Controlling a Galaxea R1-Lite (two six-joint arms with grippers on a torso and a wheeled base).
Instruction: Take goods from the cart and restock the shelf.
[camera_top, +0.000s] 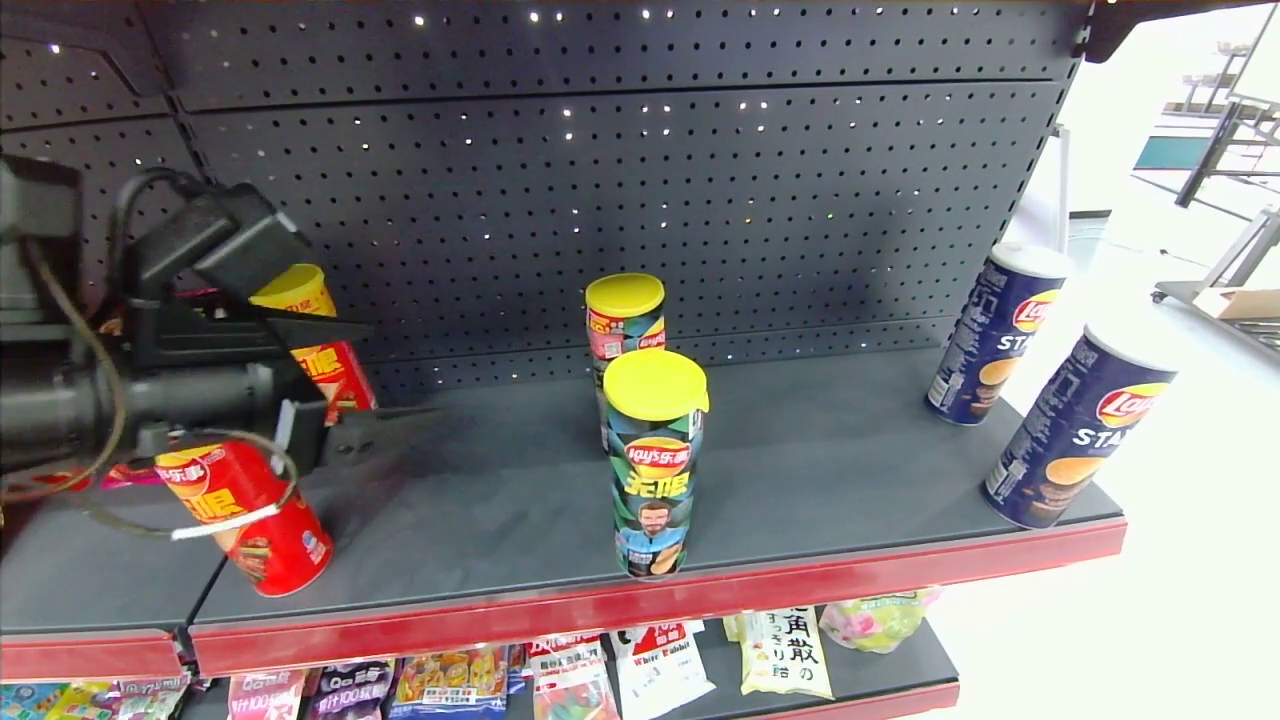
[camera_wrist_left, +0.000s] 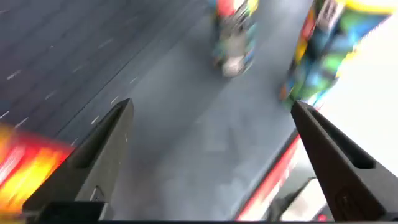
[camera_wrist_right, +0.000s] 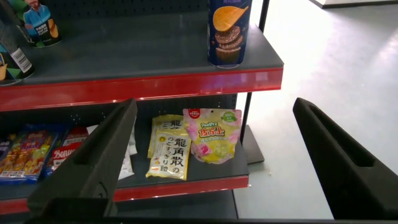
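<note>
Shelf (camera_top: 480, 500) mid-frame holds six cans (camera_top: 655, 460) with gaps between; my left gripper (camera_wrist_left: 211, 104) and right gripper (camera_wrist_right: 214, 102) both gape empty, so I judge restocking partial, more fetching due.

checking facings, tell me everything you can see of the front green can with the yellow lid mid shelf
The front green can is a tall tube, cardboard by its look, closed by a yellow lid that looks like plastic. Its green patterned wrap shows a red logo and a printed figure. It stands upright near the front edge of the shelf, label outward. A matching can stands close behind; contact cannot be told.
</note>
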